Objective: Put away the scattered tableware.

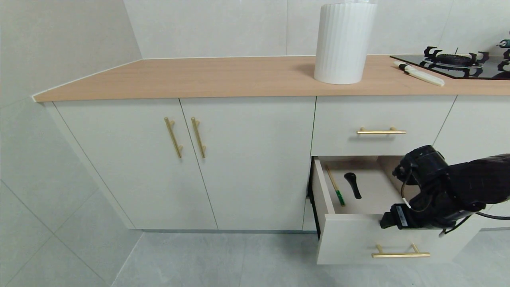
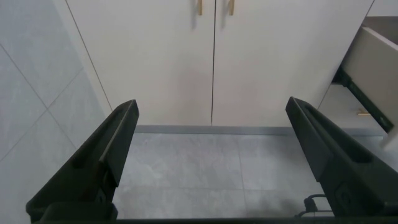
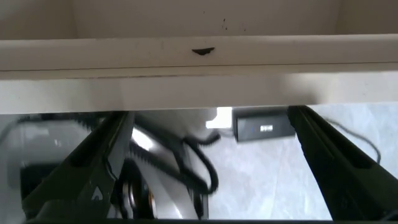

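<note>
The lower drawer (image 1: 350, 239) stands pulled out at the right of the cabinet. Inside it lie a pair of chopsticks (image 1: 335, 186) with green ends and a black spoon (image 1: 353, 184), side by side near its left wall. A long white utensil (image 1: 420, 74) with a dark tip rests on the wooden counter beside the stove. My right arm (image 1: 438, 195) hangs over the drawer's front right corner. My right gripper (image 3: 205, 162) is open and empty, close to the drawer's front panel (image 3: 199, 56). My left gripper (image 2: 211, 162) is open and empty, low over the floor before the cabinet doors.
A tall white ribbed container (image 1: 344, 42) stands on the counter (image 1: 199, 77). A black gas stove (image 1: 458, 63) is at the far right. The upper drawer (image 1: 380, 125) and two cabinet doors (image 1: 187, 159) with gold handles are closed. Grey tiled floor (image 1: 179, 259) lies open at the left.
</note>
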